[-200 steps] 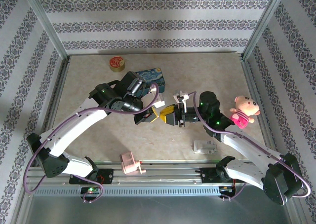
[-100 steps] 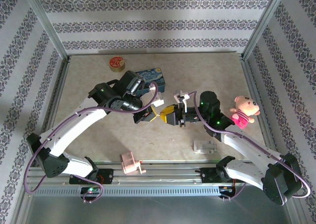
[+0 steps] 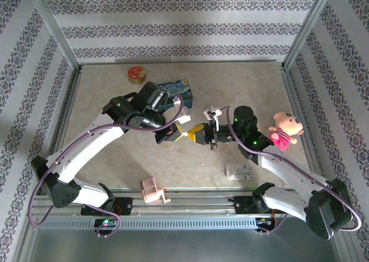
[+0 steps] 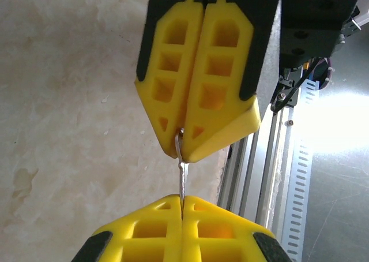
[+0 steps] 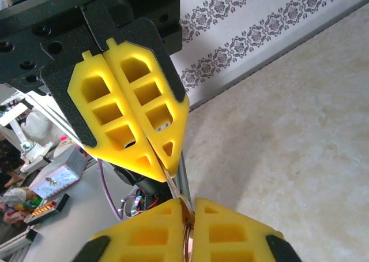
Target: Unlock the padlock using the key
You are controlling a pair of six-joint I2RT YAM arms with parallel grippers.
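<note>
1. Top external view: over the middle of the beige mottled tabletop [image 3: 253, 89] the two arms meet tip to tip. The left pincer [image 3: 177, 135], with yellow ribbed fingers, points toward 3 o'clock. The right pincer [image 3: 194, 133], built the same, points toward 9 o'clock. Their tips are just beside each other, and what sits between them is too small to make out here.
2. Same view, taken from the left pincer: a blue painted rectangular tin [image 3: 177, 89] lies at 12 o'clock. A round red-lidded tin [image 3: 136, 74] lies at 11 o'clock near the back wall, and a pink plush toy [image 3: 284, 129] at 3 o'clock beyond the right arm. A small pale grey block [image 3: 239, 171] lies at 4 o'clock, and a pink plastic piece [image 3: 153, 191] at 7 o'clock by the near edge.
3. Left wrist view: the left pincer [image 4: 182, 207], at 6 o'clock, is closed tight on the lower end of a thin dull metal key [image 4: 181, 178]. The key rises toward 12 o'clock across the gap. Its curved upper end sits in the tip seam of the right pincer [image 4: 183, 152], whose fingers are also pressed together.
4. Right wrist view: the right pincer [image 5: 189, 207], at 6 o'clock, is closed on the key [image 5: 173, 187]. The key slants toward 11 o'clock into the tip seam of the closed left pincer [image 5: 158, 169]. A coppery ring [image 5: 187, 242] shows between the right fingers, below the key. The key is held clear above the tabletop [image 5: 300, 135].
</note>
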